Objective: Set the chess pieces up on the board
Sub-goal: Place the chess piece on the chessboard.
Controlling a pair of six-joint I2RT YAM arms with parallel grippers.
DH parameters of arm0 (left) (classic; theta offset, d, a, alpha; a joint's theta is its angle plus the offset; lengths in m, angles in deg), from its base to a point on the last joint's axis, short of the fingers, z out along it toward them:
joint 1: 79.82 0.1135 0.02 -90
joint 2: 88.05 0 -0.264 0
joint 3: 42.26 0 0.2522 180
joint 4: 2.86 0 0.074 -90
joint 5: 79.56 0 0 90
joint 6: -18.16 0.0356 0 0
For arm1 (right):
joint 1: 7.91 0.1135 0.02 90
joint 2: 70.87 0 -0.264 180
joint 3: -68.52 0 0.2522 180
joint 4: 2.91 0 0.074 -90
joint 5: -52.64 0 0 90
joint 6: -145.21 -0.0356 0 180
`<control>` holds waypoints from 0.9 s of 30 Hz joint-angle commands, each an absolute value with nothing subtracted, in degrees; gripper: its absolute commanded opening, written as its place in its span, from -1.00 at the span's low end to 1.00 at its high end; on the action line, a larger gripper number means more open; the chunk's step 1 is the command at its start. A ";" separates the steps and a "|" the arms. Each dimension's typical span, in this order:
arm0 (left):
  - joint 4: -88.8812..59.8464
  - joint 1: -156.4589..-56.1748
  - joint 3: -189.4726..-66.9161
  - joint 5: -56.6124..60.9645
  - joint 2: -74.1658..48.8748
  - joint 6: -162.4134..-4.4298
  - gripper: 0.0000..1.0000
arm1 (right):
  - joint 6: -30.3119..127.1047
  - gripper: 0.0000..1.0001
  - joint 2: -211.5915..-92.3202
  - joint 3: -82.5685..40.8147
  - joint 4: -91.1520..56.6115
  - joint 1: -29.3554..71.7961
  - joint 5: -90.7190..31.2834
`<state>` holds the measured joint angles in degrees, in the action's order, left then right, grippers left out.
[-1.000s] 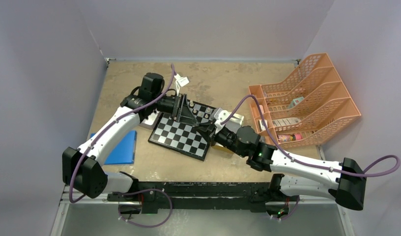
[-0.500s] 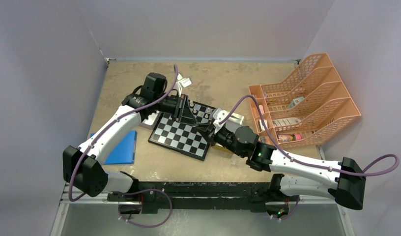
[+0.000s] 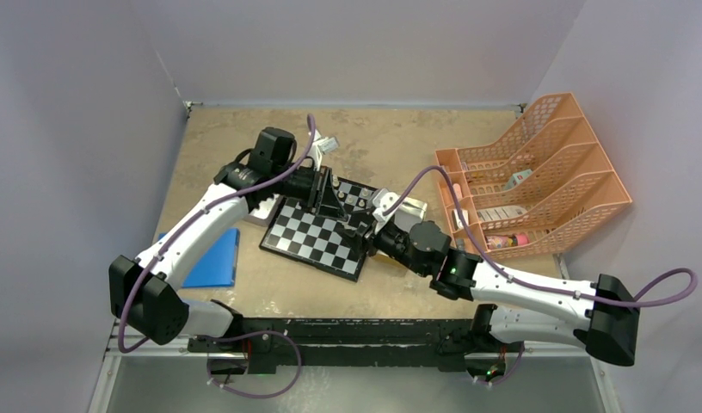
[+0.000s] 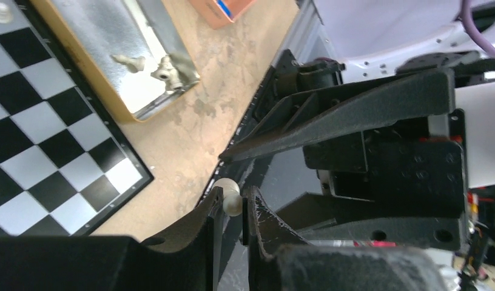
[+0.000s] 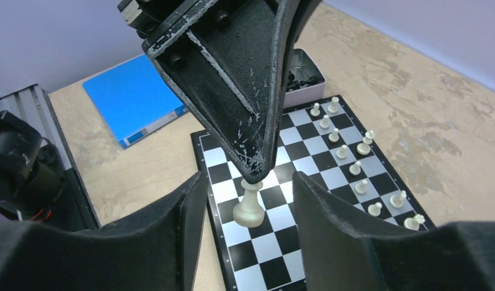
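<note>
Roughly a third done, by our reckoning: in the right wrist view a dozen or so cream pieces (image 5: 355, 167) stand in two rows along the board (image 5: 275, 254) edge at about 2 o'clock. We can't get an exact count, and the rest of the squares in view are bare, with no black piece on them that we can see. The piece in hand is a cream pawn (image 5: 249, 209), hanging above the mid-board squares. The left gripper (image 4: 232, 203) is clenched on its head, base pointing down. The right gripper (image 5: 248, 182) is released, jaws standing apart either side of the pawn w/o touching it. Left to do, as we judge it: seat this pawn, then bring the two cream pieces (image 4: 163, 68) lying in the metal tray (image 4: 99, 36) just beside the board, then the whole black set, which sits in a 2nd tray (image 5: 315, 66) at the board's 12 o'clock in the right wrist view. Around it all, in the top view, are a blue folder (image 5: 133, 100) at the board's 8 o'clock and an orange rack (image 3: 545, 163) off at 3 o'clock, well apart. The main obstruction is the grippers themselves: the right fingers flank the pawn closely, so we'd want them clear before it is lowered, and the set rows nearby could prob. be knocked.
</note>
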<state>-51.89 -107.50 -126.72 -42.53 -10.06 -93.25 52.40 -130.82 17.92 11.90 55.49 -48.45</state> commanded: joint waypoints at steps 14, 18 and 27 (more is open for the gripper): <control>-48.35 -107.90 -128.86 -9.36 -10.00 -92.19 -1.00 | 38.86 0.98 -109.68 25.42 5.00 55.68 -62.56; -45.54 -107.90 -129.46 -4.77 -7.88 -91.91 -1.00 | 37.91 0.98 -105.55 26.59 5.20 55.73 -62.78; -42.08 -106.77 -136.16 3.51 2.51 -91.73 -1.00 | 37.93 0.98 -103.64 26.13 3.08 55.73 -62.50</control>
<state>-46.16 -107.52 -130.72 -1.62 -0.61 -93.05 38.70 -104.48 26.81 2.72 55.47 -61.06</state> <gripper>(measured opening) 0.149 0.987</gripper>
